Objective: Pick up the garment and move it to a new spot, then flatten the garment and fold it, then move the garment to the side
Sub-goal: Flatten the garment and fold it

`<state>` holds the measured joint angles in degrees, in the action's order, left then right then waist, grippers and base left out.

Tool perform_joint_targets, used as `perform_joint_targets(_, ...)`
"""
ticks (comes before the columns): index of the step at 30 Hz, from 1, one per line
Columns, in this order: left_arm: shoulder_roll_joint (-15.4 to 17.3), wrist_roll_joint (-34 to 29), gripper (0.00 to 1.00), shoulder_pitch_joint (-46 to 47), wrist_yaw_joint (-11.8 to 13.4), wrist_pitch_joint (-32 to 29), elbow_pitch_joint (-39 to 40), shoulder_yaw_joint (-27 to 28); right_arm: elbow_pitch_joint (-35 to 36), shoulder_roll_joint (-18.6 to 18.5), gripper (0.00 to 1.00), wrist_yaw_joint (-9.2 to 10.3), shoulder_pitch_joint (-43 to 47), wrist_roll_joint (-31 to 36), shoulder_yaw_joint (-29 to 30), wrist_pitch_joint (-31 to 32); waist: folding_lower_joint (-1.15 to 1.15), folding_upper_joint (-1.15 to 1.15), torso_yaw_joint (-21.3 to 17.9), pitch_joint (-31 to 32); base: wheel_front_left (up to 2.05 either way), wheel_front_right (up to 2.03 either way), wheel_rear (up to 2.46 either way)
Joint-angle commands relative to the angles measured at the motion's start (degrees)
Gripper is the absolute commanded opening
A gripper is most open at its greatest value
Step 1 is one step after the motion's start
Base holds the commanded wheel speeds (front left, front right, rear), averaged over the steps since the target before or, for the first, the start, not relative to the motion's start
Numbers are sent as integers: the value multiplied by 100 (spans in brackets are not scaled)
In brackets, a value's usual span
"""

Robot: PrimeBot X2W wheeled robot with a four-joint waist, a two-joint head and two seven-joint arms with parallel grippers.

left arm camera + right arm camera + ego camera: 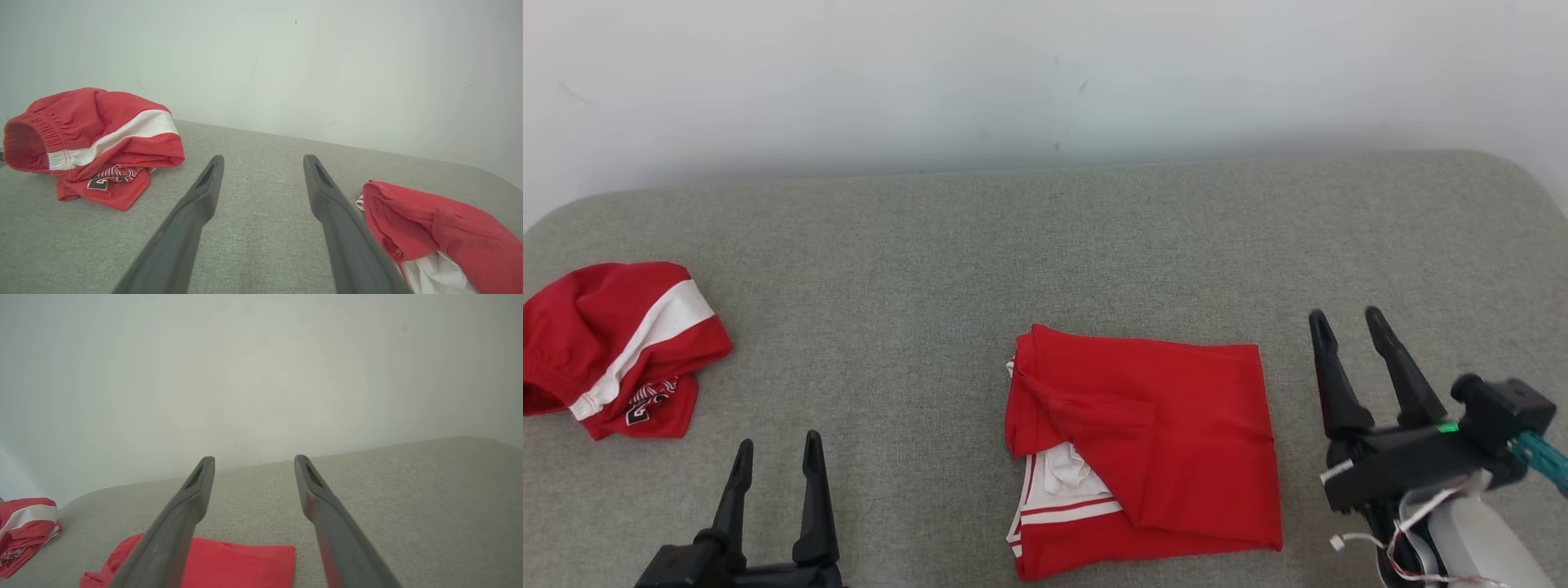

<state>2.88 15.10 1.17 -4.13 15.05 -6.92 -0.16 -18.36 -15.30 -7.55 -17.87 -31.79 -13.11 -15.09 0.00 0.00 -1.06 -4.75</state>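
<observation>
Head view: the folded red garment with white trim (1152, 441) lies as a rough rectangle on the grey woven padded surface (915, 245), a little right of centre and towards the near edge. The right gripper (1346, 314) stands just beside the garment's right edge without touching the cloth, its jaws spread wide and empty. The left gripper (778, 441) sits at the lower left, well apart from the garment, its jaws likewise wide apart with nothing between them.

Going by that shape, the fold looks done, though loosely: a white inner layer and a striped hem poke out at the lower left corner. What seems to remain is moving the garment to the side. That calls for a pinch through all the layers at one edge, or a grip at two edges, so the stack does not fall open.

A crumpled red garment with a white stripe (613, 343) lies at the far left, so the right side looks the likelier destination. The surface is soft, with rounded corners, and meets a plain white wall (1045, 73) bearing a few faint marks.
</observation>
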Motion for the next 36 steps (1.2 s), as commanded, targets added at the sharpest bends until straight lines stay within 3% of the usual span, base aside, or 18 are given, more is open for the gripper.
perform_joint_targets(1,2,-72,100,-76,-27,18,32,16,50,-30,100,14,227,80,107,-5,0,0,-14,34,0,0,0)
perform_joint_targets(3,1,-88,100,-101,-26,18,38,26,43,-44,100,15,402,119,188,-5,0,0,-17,54,0,0,0)
perform_joint_targets(5,2,-111,100,-107,-30,18,39,36,-33,-76,31,15,497,140,206,-5,0,0,-6,66,0,0,0)
perform_joint_targets(6,2,-111,100,-107,-30,18,39,36,-33,-76,31,15,497,140,206,-5,0,0,-6,66,0,0,0)
perform_joint_targets(7,2,-128,100,-106,-23,18,37,39,-93,-96,0,15,518,142,176,-5,0,0,8,71,0,0,0)
perform_joint_targets(25,1,-238,100,-67,-76,18,7,18,-2125,-54,0,15,-337,205,-900,-5,0,0,691,77,0,0,0)
perform_joint_targets(30,2,-196,100,-81,-63,18,-2,14,-2629,119,0,15,-480,171,-1152,-6,0,0,811,61,0,0,0)
perform_joint_targets(36,2,-156,100,-52,-79,18,2,32,-2761,423,0,15,-552,94,-1558,-6,0,0,870,1,0,0,0)
